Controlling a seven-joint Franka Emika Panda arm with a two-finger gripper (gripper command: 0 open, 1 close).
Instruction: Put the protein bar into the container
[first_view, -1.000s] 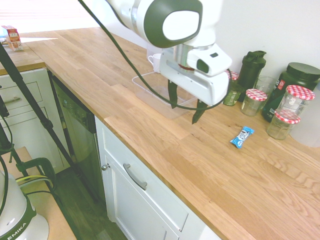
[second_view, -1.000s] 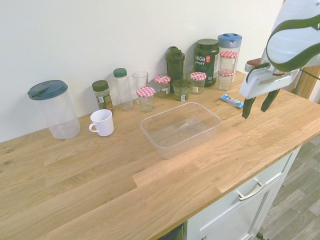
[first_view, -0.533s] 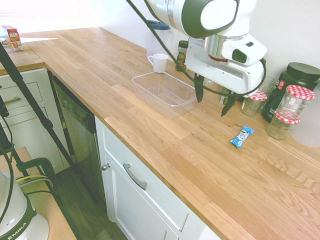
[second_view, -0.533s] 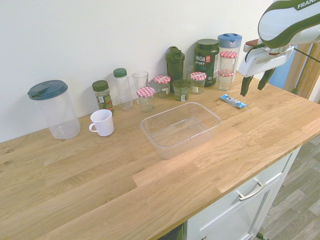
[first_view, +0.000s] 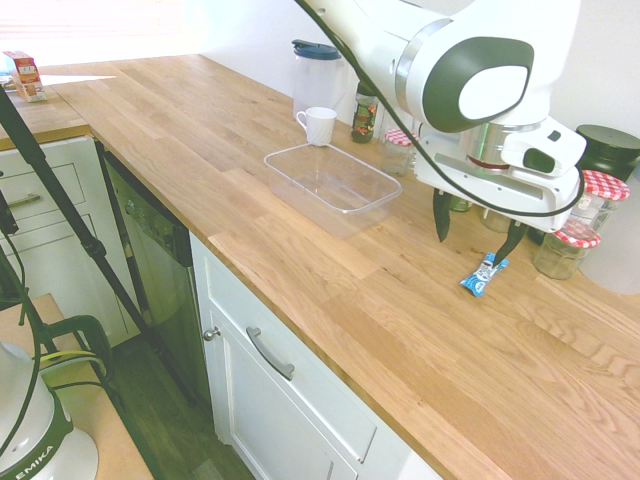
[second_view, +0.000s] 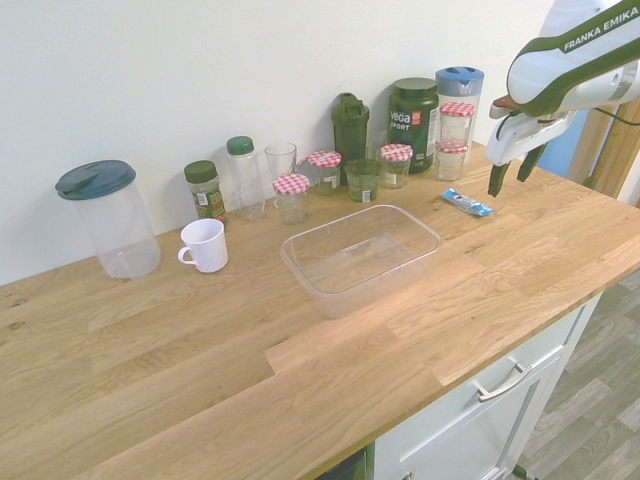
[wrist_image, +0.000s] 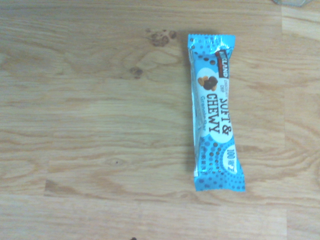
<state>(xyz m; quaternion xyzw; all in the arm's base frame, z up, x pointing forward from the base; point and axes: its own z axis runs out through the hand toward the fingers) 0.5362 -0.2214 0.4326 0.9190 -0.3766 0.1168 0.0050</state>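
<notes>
The protein bar (first_view: 485, 273) (second_view: 466, 203) (wrist_image: 215, 113), in a shiny blue wrapper, lies flat on the wooden counter (first_view: 300, 255). My gripper (first_view: 476, 228) (second_view: 509, 177) hangs open a little above the counter, close over and beside the bar, holding nothing. The container (first_view: 332, 186) (second_view: 361, 257), a clear shallow tub, stands empty on the counter, well apart from the bar. The wrist view looks straight down on the bar against bare wood.
Along the wall stand jars with red-checked lids (first_view: 566, 246) (second_view: 292, 197), a dark green tub (second_view: 413, 123), a green shaker bottle (second_view: 350, 128), a white mug (first_view: 319, 125) (second_view: 204, 245) and a big clear pitcher (second_view: 107, 217). The counter's front edge runs above white drawers (first_view: 300, 380).
The arm has swung from beside the container across the counter toward the jars, and the gripper now hangs by the protein bar. The fingers stayed open.
</notes>
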